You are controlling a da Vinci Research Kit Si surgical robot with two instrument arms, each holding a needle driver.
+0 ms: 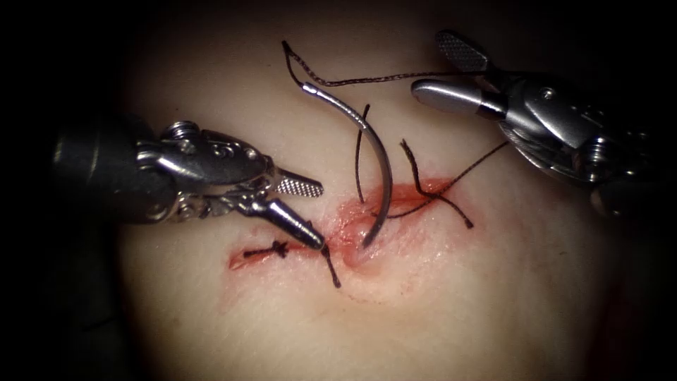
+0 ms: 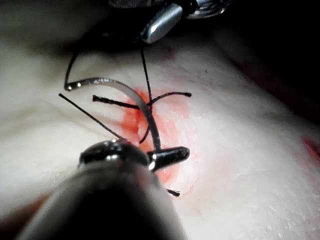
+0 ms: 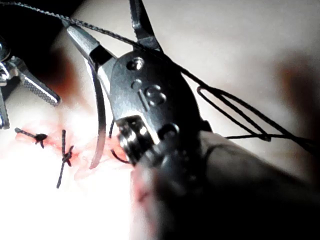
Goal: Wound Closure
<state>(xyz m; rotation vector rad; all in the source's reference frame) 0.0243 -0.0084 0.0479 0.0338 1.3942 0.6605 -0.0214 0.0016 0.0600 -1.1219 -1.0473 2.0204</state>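
The curved needle (image 1: 377, 152) stands free of both tools, its tip sunk into the tissue (image 1: 493, 296) at the red cut (image 1: 409, 204) near its middle. Its blunt end rises up and to the left. Thread (image 1: 381, 78) runs from that end towards my right tool (image 1: 428, 65), which hangs open and holds nothing at the upper right. My left tool (image 1: 321, 215) is open at the left of the needle, its lower jaw hovering above the cut. The needle (image 2: 131, 93) also shows in the left wrist view, and the needle (image 3: 100, 115) in the right wrist view.
A tied stitch (image 1: 278, 248) closes the cut's left end, and a second thread tail (image 1: 330, 267) lies just right of it. Another knot with long tails (image 1: 437, 199) sits on the right part of the cut. Red fluid stains the cut's edges.
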